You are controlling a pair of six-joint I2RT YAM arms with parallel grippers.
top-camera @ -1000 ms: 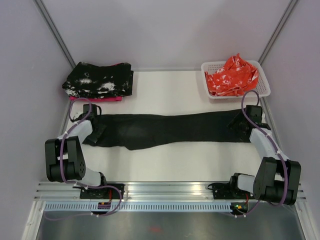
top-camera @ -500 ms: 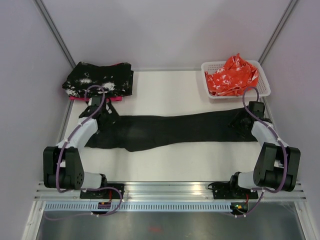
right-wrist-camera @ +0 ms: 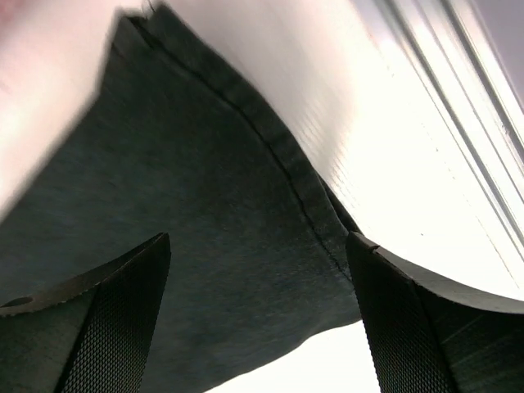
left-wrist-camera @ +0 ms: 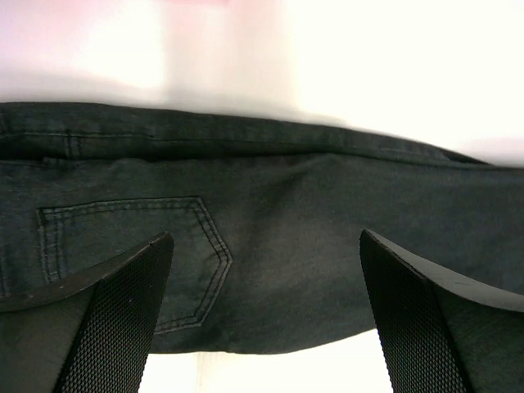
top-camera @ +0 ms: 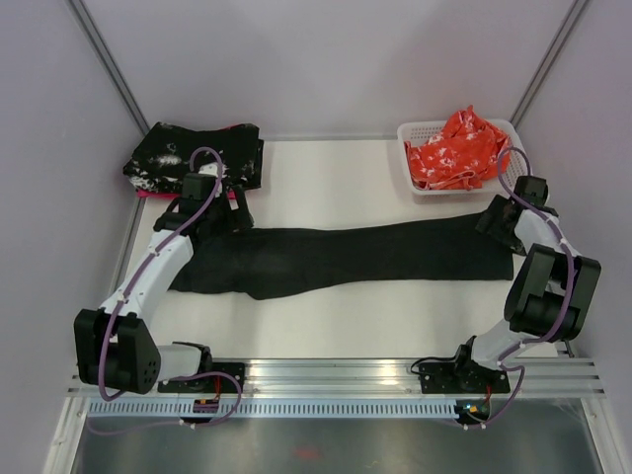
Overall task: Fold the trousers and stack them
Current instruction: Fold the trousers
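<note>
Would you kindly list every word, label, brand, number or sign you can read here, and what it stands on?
None: no readable text in any view.
The trousers show only plain stitching around a pocket.
The white marks on the orange-red cloth in the basket are a pattern, too small to make out.

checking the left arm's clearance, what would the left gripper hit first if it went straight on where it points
The trousers: the left gripper, jaws open, points down at their waist end, beside the stitched back pocket. Nothing shows in between, though the gap is hard to judge.
</note>
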